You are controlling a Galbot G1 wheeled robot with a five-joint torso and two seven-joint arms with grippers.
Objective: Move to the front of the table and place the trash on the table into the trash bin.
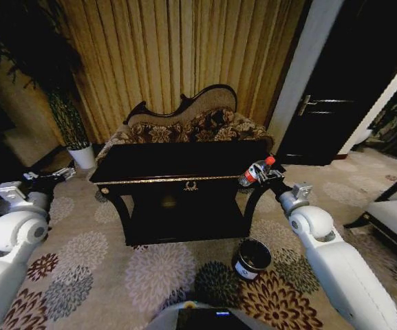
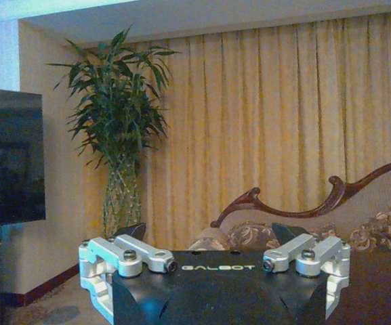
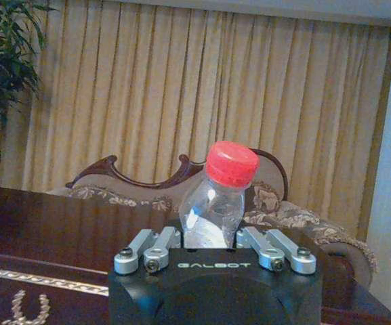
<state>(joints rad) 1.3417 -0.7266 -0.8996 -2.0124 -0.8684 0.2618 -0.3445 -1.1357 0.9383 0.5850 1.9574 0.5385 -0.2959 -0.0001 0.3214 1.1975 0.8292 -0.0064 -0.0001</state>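
"One piece of trash is in hand, as far as I can see: the bottle [image 3: 217, 203], clear with a red cap, gripped in the right gripper [image 1: 272, 176]. From the right wrist it stands between the jaws, closed on its body, cap up and to the right."

"Where does that put it over the surface?"

"At the right front corner of the table [image 1: 177, 159], just above the edge, tilted so the cap leans to the right. The black top looks bare otherwise; I can't make out a white scrap or an orange piece on it."

"And the trash bin [image 1: 252, 259]?"

"On the carpet, below the bottle and nearer the robot, beside the table's right front leg. Its mouth is open and faces up. That is the relation that matters: the bin lies down and back toward the robot from the jaws, so I judge the bottle has to come off the edge and drop low before release. With the long axis near upright, it should go in base first."

"The other arm?"

"The left gripper [image 1: 47, 177] is parked off the table's left end, well away from the bin. Its jaws stand apart with nothing between them."
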